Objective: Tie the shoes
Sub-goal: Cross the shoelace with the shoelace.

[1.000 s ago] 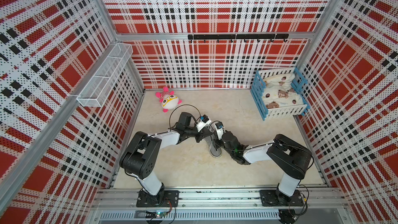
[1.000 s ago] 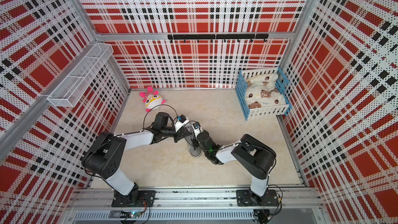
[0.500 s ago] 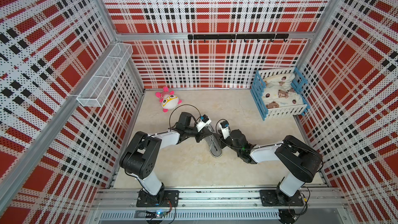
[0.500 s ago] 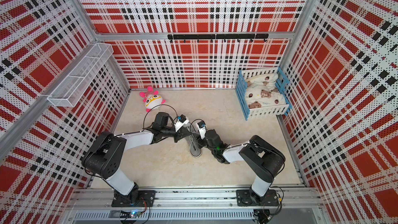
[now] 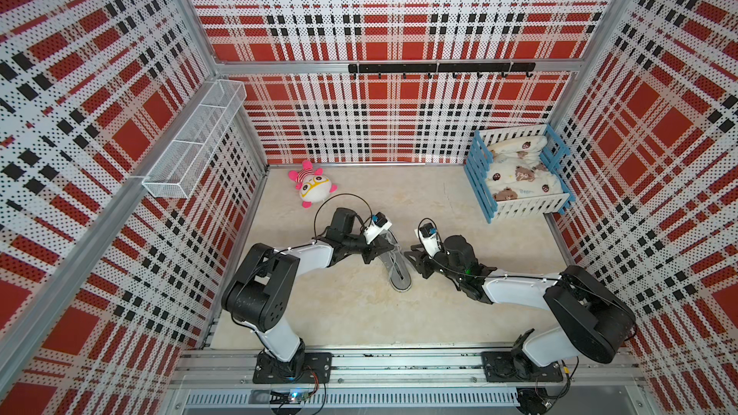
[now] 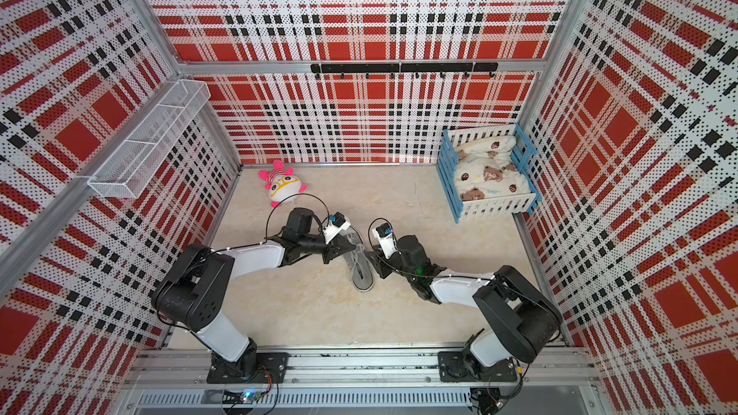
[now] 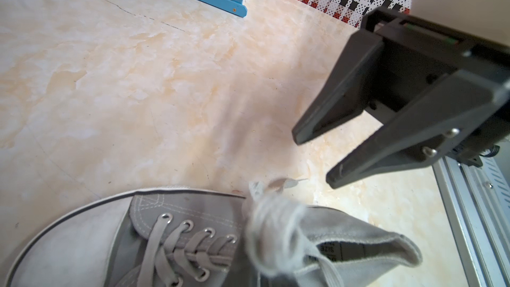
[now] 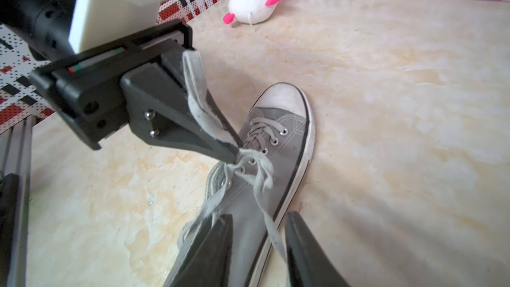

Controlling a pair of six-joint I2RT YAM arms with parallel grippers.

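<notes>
The grey shoe (image 5: 399, 273) (image 6: 361, 273) lies mid-floor with its white toe cap (image 8: 281, 98) towards the back wall. In the right wrist view my left gripper (image 8: 233, 154) is shut on a loop of pale grey lace (image 8: 198, 98) just above the top eyelets. In both top views it hangs over the shoe's laced part (image 5: 390, 250). My right gripper (image 8: 258, 215) (image 7: 314, 160) stands open beside the shoe's right flank (image 5: 411, 261). A loose lace strand (image 8: 271, 227) runs between its jaws without being pinched. The left wrist view shows blurred lace (image 7: 276, 230) close to the lens.
A pink-and-white plush toy (image 5: 313, 187) lies at the back left. A blue and white crate (image 5: 519, 209) with bear-print bedding stands at the back right. A wire basket (image 5: 191, 145) hangs on the left wall and a black hook rail (image 5: 439, 68) on the back wall.
My right gripper has opened, let go of the lace and drawn back to the right of the shoe. The left gripper keeps its hold in place.
</notes>
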